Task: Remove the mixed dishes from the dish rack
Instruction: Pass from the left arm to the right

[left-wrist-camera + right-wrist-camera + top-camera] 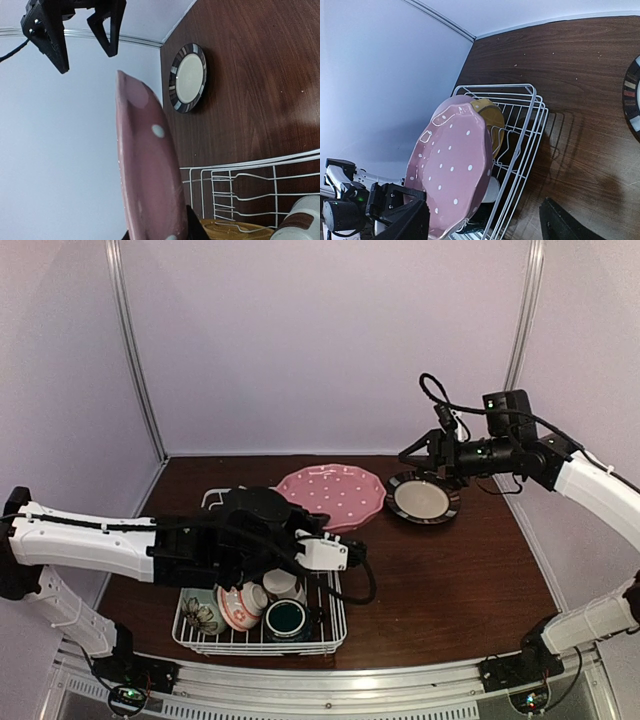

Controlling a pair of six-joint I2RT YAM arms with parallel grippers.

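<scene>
While the bowls (240,605) and the teal mug (287,620) are waiting in the dish rack (190,640) near me, my left gripper (160,233) is squeezing the pink dotted plate (332,495), lifting it over the rack so it is not bumping the wires; farther off, my right gripper (418,458) is hanging open and holding nothing above the black plate (423,498), which is lying on the table (450,580).

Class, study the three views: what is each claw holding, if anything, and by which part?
The left claw grips the pink polka-dot plate by its rim, pinched between the fingers. The right claw is open and holds nothing.
</scene>
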